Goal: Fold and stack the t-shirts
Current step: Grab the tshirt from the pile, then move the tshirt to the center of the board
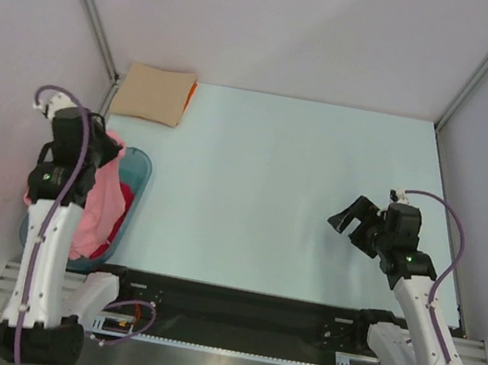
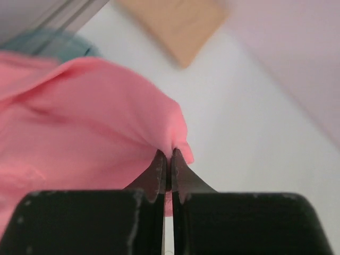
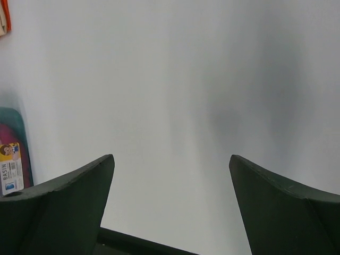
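My left gripper [image 1: 105,142] is shut on a fold of the salmon-pink t-shirt [image 1: 100,201] and holds it up over the teal tub [image 1: 138,170]; the cloth hangs down into the tub. In the left wrist view the jaws [image 2: 169,155] pinch the pink cloth [image 2: 90,122]. A crimson-pink shirt [image 1: 124,200] lies in the tub under it. A folded tan t-shirt [image 1: 154,93] lies at the far left corner on an orange one [image 1: 192,92]. My right gripper [image 1: 356,225] is open and empty over the bare table, also in the right wrist view [image 3: 171,164].
The pale table [image 1: 291,181] is walled by white panels on the left, back and right. The tub's end with a label [image 3: 11,170] shows at the left edge of the right wrist view. A black rail [image 1: 242,306] runs along the near edge.
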`<state>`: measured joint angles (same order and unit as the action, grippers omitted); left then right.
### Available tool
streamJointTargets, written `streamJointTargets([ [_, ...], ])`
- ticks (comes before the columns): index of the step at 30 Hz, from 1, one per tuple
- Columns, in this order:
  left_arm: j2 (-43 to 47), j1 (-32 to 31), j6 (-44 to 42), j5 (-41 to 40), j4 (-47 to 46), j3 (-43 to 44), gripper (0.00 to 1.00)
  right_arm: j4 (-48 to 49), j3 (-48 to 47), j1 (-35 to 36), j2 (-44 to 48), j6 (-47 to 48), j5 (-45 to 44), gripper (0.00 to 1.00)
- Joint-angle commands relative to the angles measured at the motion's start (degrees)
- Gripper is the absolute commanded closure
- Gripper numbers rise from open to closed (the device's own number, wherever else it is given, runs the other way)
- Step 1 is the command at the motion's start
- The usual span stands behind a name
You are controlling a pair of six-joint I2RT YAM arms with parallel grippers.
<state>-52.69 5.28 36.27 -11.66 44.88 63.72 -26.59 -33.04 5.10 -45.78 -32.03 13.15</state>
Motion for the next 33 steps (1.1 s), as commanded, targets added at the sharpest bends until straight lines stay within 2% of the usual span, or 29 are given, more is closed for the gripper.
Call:
streamJointTargets([
  [1,5.31,-0.09,-3.59,11.07,-5.05,11.84,1.00,1.36,-3.61,-0.09,-0.98,2.50,2.84,0.03],
  [3,4.53,-2.45,-2.35,16.38,-6.91,18.58,1.00,1.80,-4.23,0.08,-1.33,3.46,5.73,0.04],
  [5,1.63,-7.01,-1.47,17.20,-7.27,23.88,1.00,3.55,-5.11,0.26,-1.24,4.96,8.90,0.06],
  [6,0.14,-12.43,-1.55,16.68,-7.27,29.12,1.00,4.43,-5.28,0.43,-1.16,5.48,13.44,0.08],
  [8,-4.42,-18.00,-1.82,16.41,-7.44,34.51,1.00,8.12,-5.90,1.92,-0.98,6.63,17.34,0.10],
  [9,-6.10,-23.50,-1.91,16.49,-7.70,40.11,1.00,9.52,-6.16,2.71,-0.98,7.07,20.74,0.10],
  [14,-19.44,-38.73,-2.79,22.45,-9.11,63.22,1.00,14.28,-10.72,10.09,-1.42,10.05,22.10,0.12],
  [18,-23.51,-45.86,-1.56,23.53,-11.83,69.95,1.00,15.42,-12.84,15.45,1.99,13.48,24.46,0.13],
  [22,-21.33,-48.34,-0.24,24.14,-15.70,63.04,1.00,14.48,-13.63,20.90,7.98,16.91,23.86,0.11],
  [25,-15.90,-48.43,0.64,18.09,-16.23,48.03,1.00,8.60,-14.60,21.35,9.04,17.62,21.31,0.10],
  [26,-14.30,-48.43,0.82,15.99,-16.93,37.89,1.00,7.18,-14.51,21.44,8.78,17.62,20.96,0.11],
  [29,-8.24,-48.43,0.29,11.76,-20.71,22.63,0.99,3.92,-12.15,21.79,8.16,15.43,19.29,0.12],
  [30,-7.09,-48.35,1.16,10.18,-21.24,13.88,1.00,3.13,-11.36,21.88,8.16,13.85,17.11,0.12],
  [33,-4.45,-47.73,3.53,9.55,-22.11,0.15,1.00,2.95,-7.32,22.14,7.55,5.87,13.07,0.15],
])
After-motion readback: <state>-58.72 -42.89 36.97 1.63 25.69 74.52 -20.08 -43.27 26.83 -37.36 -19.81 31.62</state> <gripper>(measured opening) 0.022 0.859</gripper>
